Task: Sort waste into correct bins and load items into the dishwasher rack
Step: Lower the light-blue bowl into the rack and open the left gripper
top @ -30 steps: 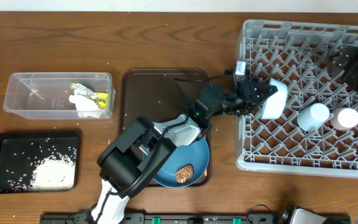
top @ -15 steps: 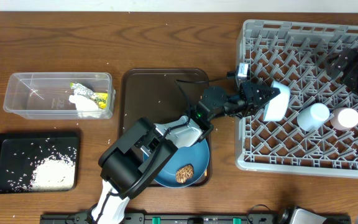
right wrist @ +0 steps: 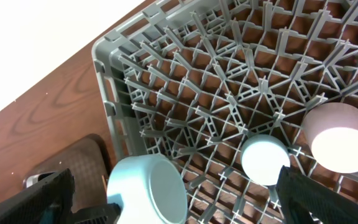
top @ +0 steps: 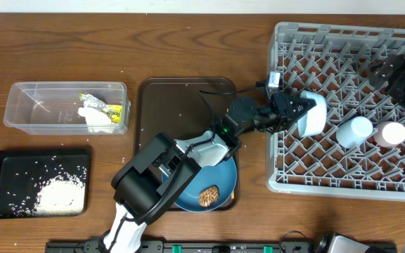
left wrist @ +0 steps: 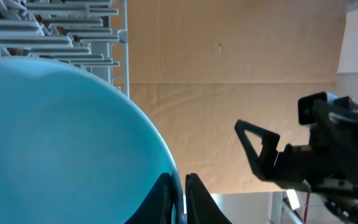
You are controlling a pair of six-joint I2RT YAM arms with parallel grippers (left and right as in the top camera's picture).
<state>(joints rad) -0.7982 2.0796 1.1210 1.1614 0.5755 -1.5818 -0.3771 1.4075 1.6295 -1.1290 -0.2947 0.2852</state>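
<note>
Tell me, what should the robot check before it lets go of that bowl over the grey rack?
1. Left gripper pinching the bowl by its rim: ok.
2. Bowl past the rack wall, above the grid: ok.
3. Bowl apart from the pale cup and the pink cup: ok.
4. Bowl resting on the pegs: cannot tell.
5. Right gripper away from the bowl, open near the rack's right edge: ok.

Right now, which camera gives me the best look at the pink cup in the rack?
Right wrist: the pink cup is large and clear among the rack pegs. Overhead shows it small near the rack's right edge. Left wrist doesn't show it.
</note>
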